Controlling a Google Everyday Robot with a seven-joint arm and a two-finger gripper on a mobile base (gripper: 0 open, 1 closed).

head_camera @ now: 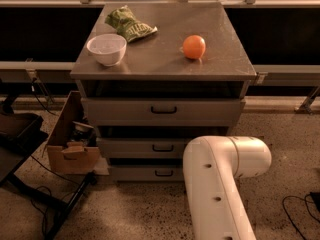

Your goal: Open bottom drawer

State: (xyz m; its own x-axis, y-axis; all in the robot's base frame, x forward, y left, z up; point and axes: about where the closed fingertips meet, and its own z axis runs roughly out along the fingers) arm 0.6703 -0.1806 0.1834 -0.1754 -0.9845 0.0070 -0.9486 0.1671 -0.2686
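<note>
The bottom drawer [145,173] is the lowest and shortest of three grey metal fronts, with a small dark bar handle [164,173] at its centre. It sits pushed in. My white arm [220,184] reaches in from the lower right and covers the right end of the bottom and middle drawers. My gripper is hidden behind this arm link, so it does not show. The middle drawer [145,147] and the tall top drawer [162,111] are also shut.
On the cabinet top [165,59] stand a white bowl [106,48], a green bag [129,25] and an orange [194,47]. A cardboard box [70,146] sits on the floor left of the drawers. A black stand [20,149] and cables lie further left.
</note>
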